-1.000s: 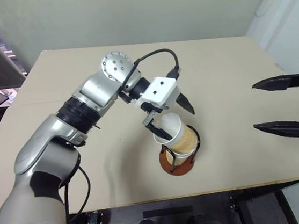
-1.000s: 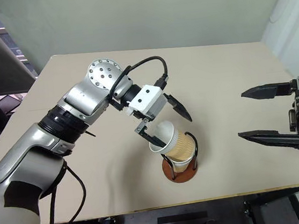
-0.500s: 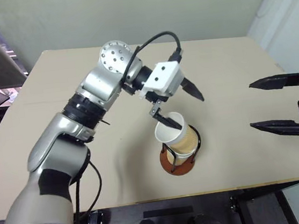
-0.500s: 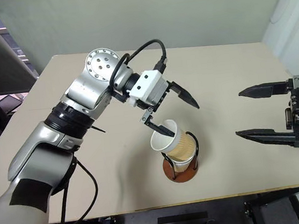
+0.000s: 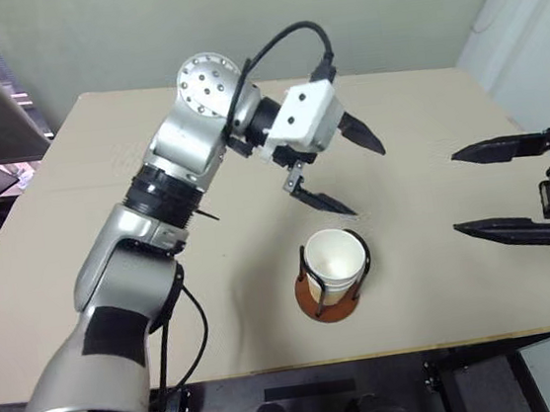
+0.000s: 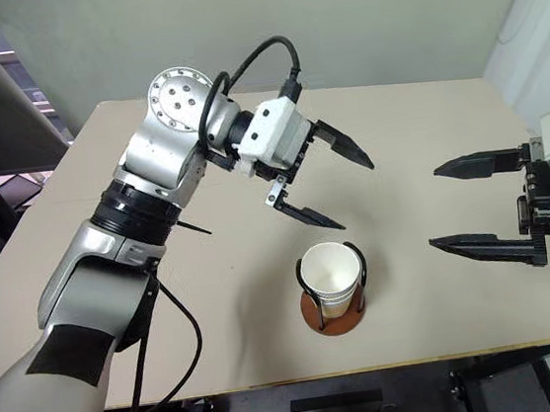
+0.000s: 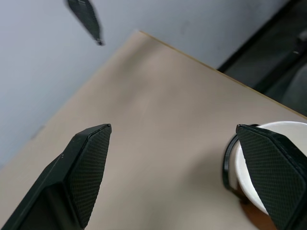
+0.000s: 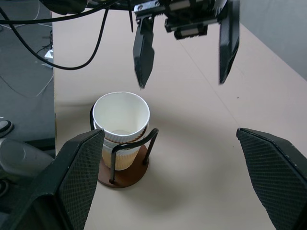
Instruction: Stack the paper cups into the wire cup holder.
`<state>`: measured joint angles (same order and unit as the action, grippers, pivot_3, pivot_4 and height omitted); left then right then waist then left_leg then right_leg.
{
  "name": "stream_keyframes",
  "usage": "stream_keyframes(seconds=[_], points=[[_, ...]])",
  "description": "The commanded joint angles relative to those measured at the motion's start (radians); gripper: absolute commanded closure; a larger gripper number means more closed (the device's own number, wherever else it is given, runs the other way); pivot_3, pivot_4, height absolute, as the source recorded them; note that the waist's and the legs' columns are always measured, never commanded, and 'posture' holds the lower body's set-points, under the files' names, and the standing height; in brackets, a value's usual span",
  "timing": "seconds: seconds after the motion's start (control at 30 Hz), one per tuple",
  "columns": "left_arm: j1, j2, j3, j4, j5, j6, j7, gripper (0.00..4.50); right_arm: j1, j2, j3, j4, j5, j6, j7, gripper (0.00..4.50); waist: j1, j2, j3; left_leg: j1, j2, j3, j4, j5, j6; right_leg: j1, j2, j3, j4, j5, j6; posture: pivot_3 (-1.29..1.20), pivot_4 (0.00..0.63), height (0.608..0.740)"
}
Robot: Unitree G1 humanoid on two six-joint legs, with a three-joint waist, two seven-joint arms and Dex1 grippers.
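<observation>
Tan-yellow tapered paper cups [image 5: 332,265] with white rims are shown nested upright in the black wire cup holder on its reddish-brown disc base [image 5: 322,300], near the beige table's [image 5: 110,245] front edge; left gripper [image 5: 342,171] above and right gripper [image 5: 511,186] well aside are held spread and empty

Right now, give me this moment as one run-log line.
left gripper: open, empty, above the cups | right gripper: open, empty, off to the side | paper cups: nested upright in wire cup holder | table: no loose cups seen

No legible text, label or number anywhere.
</observation>
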<state>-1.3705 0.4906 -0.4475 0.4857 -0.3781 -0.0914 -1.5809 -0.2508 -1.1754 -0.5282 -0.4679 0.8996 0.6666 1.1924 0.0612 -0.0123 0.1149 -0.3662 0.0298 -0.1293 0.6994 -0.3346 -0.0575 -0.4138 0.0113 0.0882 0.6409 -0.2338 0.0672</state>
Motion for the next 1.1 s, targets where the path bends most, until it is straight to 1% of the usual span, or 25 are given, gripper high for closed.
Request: stream_keyframes(seconds=[0.03,0.07,0.2,0.33,0.4,0.47,0.53,0.63,0.7,0.73,0.8,0.9,1.1], points=[[0.016,0.094,0.083,-0.009,0.014,0.034,-0.033,0.05,-0.019,-0.011,0.004,0.023,-0.012,-0.025,0.018,0.0,-0.001,0.001,0.0,0.0,0.0,0.0,0.0,0.0,0.0,0.0,0.0,0.0,0.0,0.0,0.0,0.0,0.15,0.74],[0.042,0.134,0.099,-0.019,0.01,0.055,-0.033,0.05,-0.021,-0.01,0.018,0.033,-0.021,-0.031,0.023,0.0,-0.005,0.002,-0.001,0.0,0.0,0.0,0.0,0.0,0.0,0.0,0.0,0.0,0.0,0.0,0.0,0.0,0.15,0.74],[0.225,0.355,0.165,-0.115,-0.046,0.166,-0.034,0.05,-0.023,-0.009,0.075,0.109,-0.079,-0.056,0.041,0.0,-0.019,0.006,-0.002,0.003,0.001,0.0,-0.002,0.0,0.0,-0.001,0.001,0.002,0.001,0.0,0.0,0.0,0.15,0.74],[0.458,0.563,0.269,-0.263,-0.171,0.316,-0.034,0.05,-0.015,-0.02,0.105,0.212,-0.144,-0.097,0.094,0.0,-0.019,0.005,-0.002,0.001,0.002,-0.005,-0.002,0.0,0.0,-0.004,0.001,0.002,0.002,0.0,0.0,0.0,0.15,0.74],[0.562,0.628,0.332,-0.326,-0.199,0.373,-0.032,0.05,-0.018,-0.028,0.106,0.253,-0.162,-0.11,0.118,0.0,-0.011,0.005,-0.002,0.001,0.003,-0.008,-0.003,0.0,0.0,-0.005,-0.001,0.002,0.002,0.0,0.0,0.0,0.15,0.74],[0.698,0.696,0.421,-0.388,-0.227,0.421,-0.017,0.05,-0.005,-0.038,0.099,0.291,-0.182,-0.12,0.148,0.0,-0.004,0.005,-0.002,0.001,0.003,-0.008,-0.003,0.0,0.0,-0.005,-0.002,0.002,0.002,0.0,-0.001,0.0,0.15,0.74],[0.818,0.742,0.522,-0.444,-0.26,0.468,0.003,0.05,0.016,-0.047,0.079,0.319,-0.193,-0.124,0.177,0.0,-0.005,0.005,-0.002,0.002,0.003,-0.008,-0.004,0.0,0.0,-0.004,-0.002,0.003,0.002,-0.001,-0.002,0.0,0.15,0.74],[0.993,0.775,0.708,-0.479,-0.287,0.532,0.037,0.05,0.033,-0.057,0.042,0.366,-0.204,-0.129,0.203,0.0,-0.006,0.005,-0.002,0.003,0.003,-0.006,-0.005,0.0,0.0,-0.004,-0.002,0.003,0.003,-0.003,-0.005,0.0,0.15,0.74],[1.051,0.773,0.774,-0.494,-0.29,0.553,0.053,0.05,0.027,-0.056,0.036,0.381,-0.202,-0.129,0.211,0.0,-0.007,0.005,-0.002,0.006,0.002,-0.004,-0.006,0.0,0.0,-0.003,-0.002,0.007,0.005,-0.004,-0.007,0.0,0.15,0.74],[1.071,0.768,0.8,-0.495,-0.292,0.562,0.06,0.05,0.015,-0.051,0.036,0.389,-0.191,-0.126,0.217,0.0,-0.007,0.005,-0.002,0.008,0.002,-0.003,-0.007,0.0,0.0,-0.003,-0.002,0.013,0.006,-0.005,-0.008,0.0,0.15,0.74],[1.095,0.757,0.831,-0.506,-0.298,0.579,0.071,0.05,-0.008,-0.043,0.045,0.401,-0.178,-0.124,0.229,0.0,-0.009,0.005,-0.002,0.012,0.001,-0.001,-0.01,0.0,0.0,-0.002,0.0,0.018,0.007,-0.006,-0.011,0.0,0.15,0.74],[1.111,0.743,0.845,-0.526,-0.302,0.593,0.081,0.05,-0.042,-0.036,0.073,0.411,-0.178,-0.125,0.241,0.0,-0.014,0.005,-0.002,0.017,0.0,0.003,-0.014,0.0,0.0,0.0,0.001,0.022,0.007,-0.008,-0.015,0.0,0.15,0.74],[1.129,0.731,0.847,-0.53,-0.296,0.597,0.091,0.05,-0.07,-0.037,0.097,0.417,-0.197,-0.126,0.248,0.0,-0.023,0.005,-0.002,0.018,0.002,0.005,-0.018,0.0,-0.001,-0.003,0.001,0.023,0.008,-0.007,-0.014,0.0,0.15,0.74]])
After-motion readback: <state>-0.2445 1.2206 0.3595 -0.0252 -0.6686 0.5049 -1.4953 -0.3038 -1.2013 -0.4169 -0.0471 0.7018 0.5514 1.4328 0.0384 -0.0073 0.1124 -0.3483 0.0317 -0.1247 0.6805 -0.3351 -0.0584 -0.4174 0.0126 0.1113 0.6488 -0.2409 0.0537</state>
